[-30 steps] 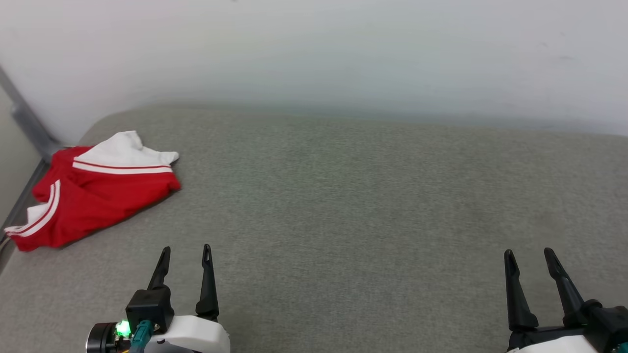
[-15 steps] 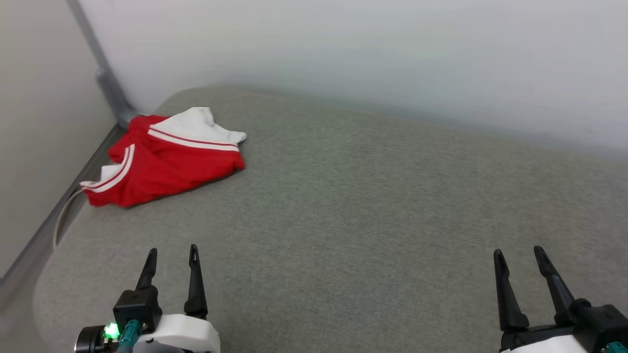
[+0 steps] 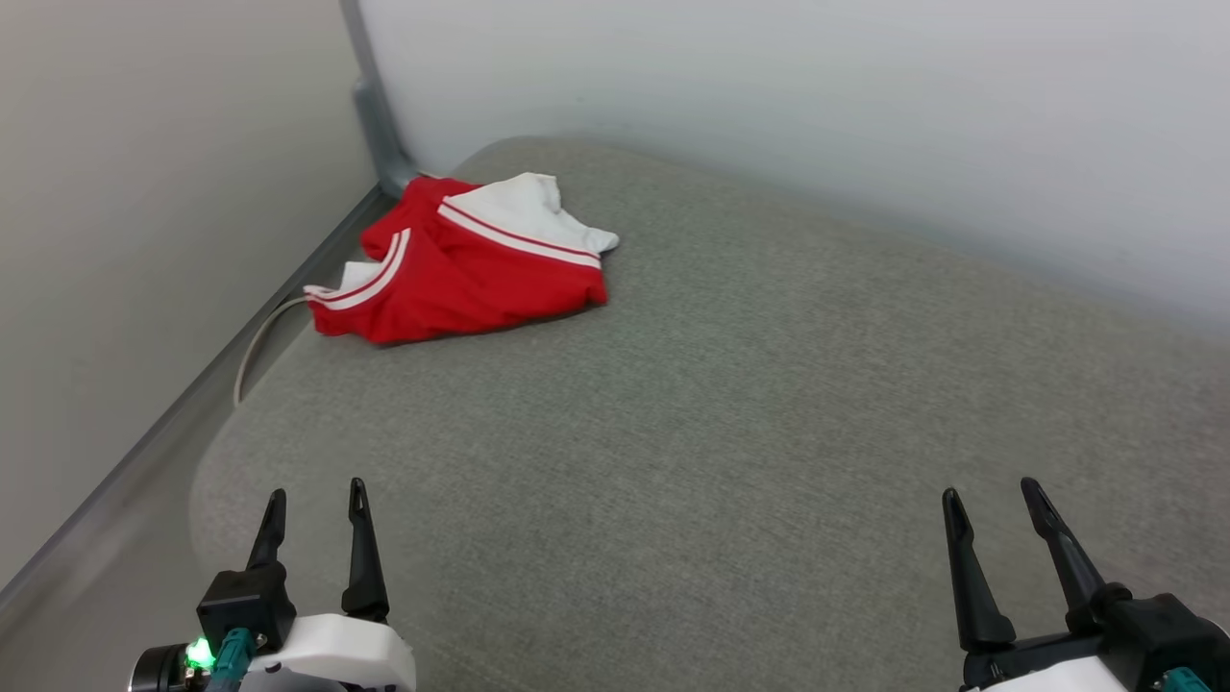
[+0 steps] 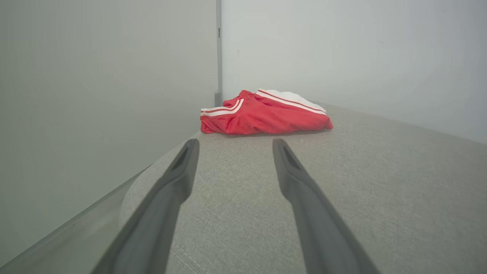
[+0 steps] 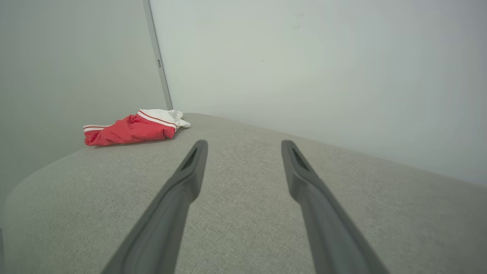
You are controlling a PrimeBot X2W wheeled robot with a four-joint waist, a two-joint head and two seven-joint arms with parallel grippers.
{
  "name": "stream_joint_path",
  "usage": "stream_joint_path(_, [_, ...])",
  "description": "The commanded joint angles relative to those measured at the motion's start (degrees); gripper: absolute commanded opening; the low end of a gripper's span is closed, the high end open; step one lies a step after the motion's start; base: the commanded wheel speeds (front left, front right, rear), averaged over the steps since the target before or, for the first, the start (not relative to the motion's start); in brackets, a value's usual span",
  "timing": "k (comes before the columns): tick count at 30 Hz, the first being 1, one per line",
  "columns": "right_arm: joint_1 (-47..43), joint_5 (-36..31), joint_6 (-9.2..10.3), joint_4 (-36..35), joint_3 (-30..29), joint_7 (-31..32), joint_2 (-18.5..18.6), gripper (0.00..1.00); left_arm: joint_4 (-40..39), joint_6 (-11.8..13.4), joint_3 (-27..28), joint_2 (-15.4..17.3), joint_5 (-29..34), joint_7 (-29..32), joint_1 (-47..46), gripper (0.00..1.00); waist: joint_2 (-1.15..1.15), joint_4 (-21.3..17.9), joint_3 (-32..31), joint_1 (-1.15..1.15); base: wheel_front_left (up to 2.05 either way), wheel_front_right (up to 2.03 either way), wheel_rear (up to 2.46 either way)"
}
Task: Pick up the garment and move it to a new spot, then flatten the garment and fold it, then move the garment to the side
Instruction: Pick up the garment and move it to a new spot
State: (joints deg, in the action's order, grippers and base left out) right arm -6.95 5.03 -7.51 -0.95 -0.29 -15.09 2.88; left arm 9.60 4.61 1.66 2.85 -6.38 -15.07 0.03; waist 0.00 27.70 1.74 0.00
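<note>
The garment [image 3: 471, 269], red with white sleeves and red-and-white striped trim, lies bunched near the far left corner of the grey padded surface [image 3: 730, 404]. The left wrist view has the garment [image 4: 262, 114] straight ahead beyond the fingertips. From the right wrist the garment [image 5: 133, 129] sits far off to the left. My left gripper [image 3: 317, 498] hangs open over the near left edge, well short of the cloth. Low at the right, my right gripper [image 3: 992, 488] is open too, with nothing between its fingers. Any lettering is hidden.
Pale walls meet in a corner behind the garment, with a grey upright post [image 3: 370, 96] there. A thin pale cable [image 3: 258, 341] loops beside the surface's left edge, above a grey rail [image 3: 144, 452]. The surface's left edge is rounded and drops off.
The whole head view has swung left, so the camera has turned toward the corner. The garment lies as it did. Both grippers stay open low in the picture.
</note>
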Motion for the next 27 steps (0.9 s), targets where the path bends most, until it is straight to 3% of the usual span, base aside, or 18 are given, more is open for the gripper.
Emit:
stream_joint_path(1, [0.5,-0.3,0.04,-0.1,0.1,-0.1,0.0,1.00,0.0,0.2,0.1,0.0,-0.1,-0.2,0.2,1.00,0.00,1.6,0.4,0.00,0.00,0.00,0.00])
stream_joint_path(10, [1.5,-1.2,0.04,0.4,1.1,-0.1,0.0,1.00,-0.2,0.5,1.4,0.0,-1.4,-0.2,0.5,1.00,0.00,2.5,1.1,0.00,0.00,0.00,0.00])
stream_joint_path(18, [3.0,-3.3,0.04,-1.1,1.1,-0.1,0.0,1.00,2.1,-4.8,3.8,1.2,-1.3,-0.2,-9.1,1.00,0.00,-0.4,4.4,0.00,0.00,0.00,0.00])
stream_joint_path(27, [7.0,-7.3,0.04,-4.5,1.3,-0.1,0.0,1.00,6.2,-9.4,6.5,6.0,-0.9,-0.2,-26.4,1.00,0.00,-5.5,12.1,0.00,0.00,0.00,0.00])
